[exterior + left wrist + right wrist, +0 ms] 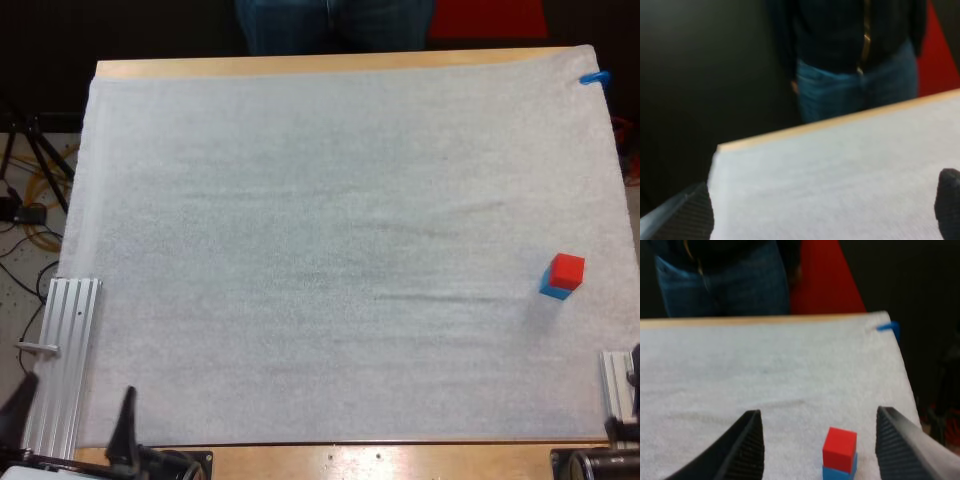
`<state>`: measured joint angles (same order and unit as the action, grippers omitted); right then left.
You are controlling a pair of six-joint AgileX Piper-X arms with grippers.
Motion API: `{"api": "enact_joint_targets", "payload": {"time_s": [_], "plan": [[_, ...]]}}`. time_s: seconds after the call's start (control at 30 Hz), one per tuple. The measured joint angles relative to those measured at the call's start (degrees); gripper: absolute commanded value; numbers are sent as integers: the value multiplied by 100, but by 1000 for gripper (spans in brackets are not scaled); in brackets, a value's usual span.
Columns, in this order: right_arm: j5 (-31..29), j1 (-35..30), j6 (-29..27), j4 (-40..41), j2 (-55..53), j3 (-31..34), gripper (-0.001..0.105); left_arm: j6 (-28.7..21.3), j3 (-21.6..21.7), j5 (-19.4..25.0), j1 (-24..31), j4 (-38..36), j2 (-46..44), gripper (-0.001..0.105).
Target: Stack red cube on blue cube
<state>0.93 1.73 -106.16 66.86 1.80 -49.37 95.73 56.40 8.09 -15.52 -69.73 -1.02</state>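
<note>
Stack, red cube (840, 448) on blue cube (838, 473), sits beyond spread right pincer (817, 412).

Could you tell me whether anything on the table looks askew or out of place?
Nothing stands out. The red cube sits upright on the blue cube near the right edge of the mat, which lies flat apart from faint creases.
</note>
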Motion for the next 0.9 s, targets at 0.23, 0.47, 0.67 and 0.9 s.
{"api": "enact_joint_targets", "payload": {"time_s": [0.23,0.47,0.67,0.9], "plan": [[201,0,54,517,-273,-60,50,-42,337,-400,78,-1079,-8,87],[540,0,92,245,-268,441,50,-141,-115,-444,79,-1088,-8,87],[653,0,204,-540,-268,1048,50,-148,-833,-665,79,-93,3,87],[760,0,355,-885,-268,1692,50,-146,-1785,-771,79,903,13,87]]}}
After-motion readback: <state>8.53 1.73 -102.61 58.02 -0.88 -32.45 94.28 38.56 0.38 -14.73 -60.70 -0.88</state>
